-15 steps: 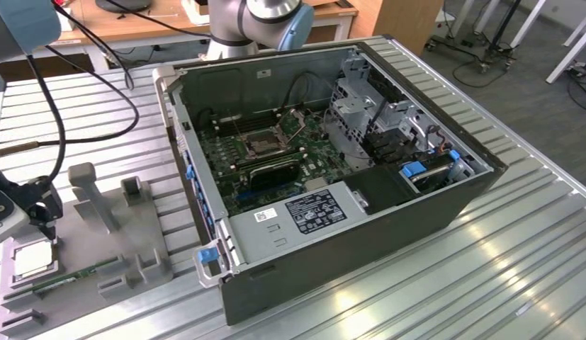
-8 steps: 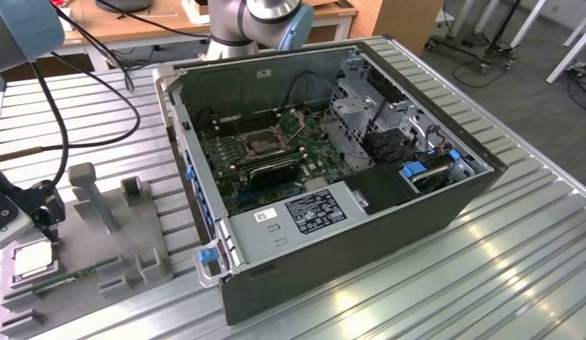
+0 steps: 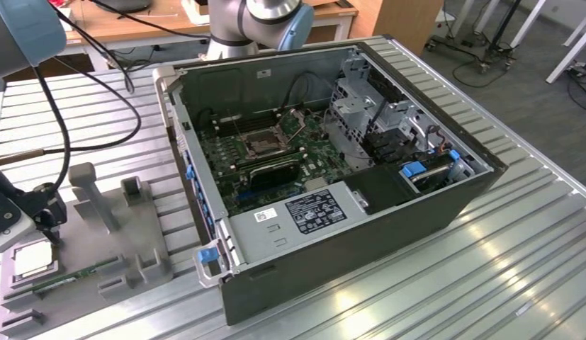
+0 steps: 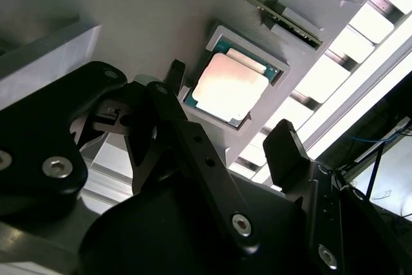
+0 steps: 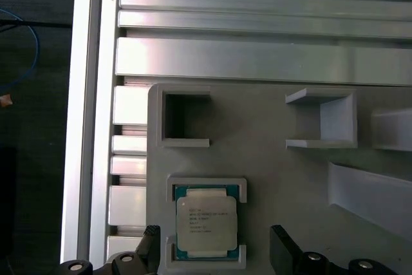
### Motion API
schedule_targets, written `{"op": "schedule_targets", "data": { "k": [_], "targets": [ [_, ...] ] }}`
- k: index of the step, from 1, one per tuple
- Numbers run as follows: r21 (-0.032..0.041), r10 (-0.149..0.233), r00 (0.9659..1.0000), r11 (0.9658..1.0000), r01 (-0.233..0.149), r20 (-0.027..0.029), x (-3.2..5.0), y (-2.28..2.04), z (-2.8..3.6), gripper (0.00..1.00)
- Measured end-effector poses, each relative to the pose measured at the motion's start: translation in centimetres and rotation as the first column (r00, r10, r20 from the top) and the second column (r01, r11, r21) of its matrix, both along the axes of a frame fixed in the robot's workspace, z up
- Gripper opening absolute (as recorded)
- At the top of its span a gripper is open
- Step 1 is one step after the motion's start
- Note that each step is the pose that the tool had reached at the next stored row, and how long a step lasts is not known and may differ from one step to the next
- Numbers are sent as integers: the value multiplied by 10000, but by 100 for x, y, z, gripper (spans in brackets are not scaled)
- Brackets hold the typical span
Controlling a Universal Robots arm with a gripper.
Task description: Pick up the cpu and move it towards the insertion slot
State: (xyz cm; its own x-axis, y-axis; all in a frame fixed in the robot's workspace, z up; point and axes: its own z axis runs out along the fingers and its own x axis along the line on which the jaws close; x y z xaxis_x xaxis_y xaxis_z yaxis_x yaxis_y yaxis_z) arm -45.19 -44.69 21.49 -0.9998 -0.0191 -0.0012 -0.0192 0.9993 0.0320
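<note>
We see the gripper (image 4: 232, 104) spread wide over the cpu (image 5: 207, 223), holding nothing.
The cpu is a flat square, its pale silvery lid on a green rim. It lies in a framed recess by the grey tray's (image 5: 257, 159) edge, with one of the fingers (image 4: 286, 143) on either side. The insertion slot (image 3: 264, 142) sits well apart on the motherboard (image 3: 227, 159). We cannot tell whether the fingertips touch the tray.

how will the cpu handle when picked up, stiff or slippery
The cpu looks flat and rigid, so probably stiff and unlikely to roll. Its smooth pale top may be slippery. It sits in a tray recess, so likely only thin edges offer grip.
</note>
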Motion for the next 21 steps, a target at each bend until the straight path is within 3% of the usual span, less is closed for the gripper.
{"op": "schedule_targets", "data": {
  "k": [7,21],
  "targets": [
    [1,0,10000,10000,0,2,0,0,-5,76],
    [-40,0,10000,10000,0,-2,0,0,-103,76]
  ]
}}
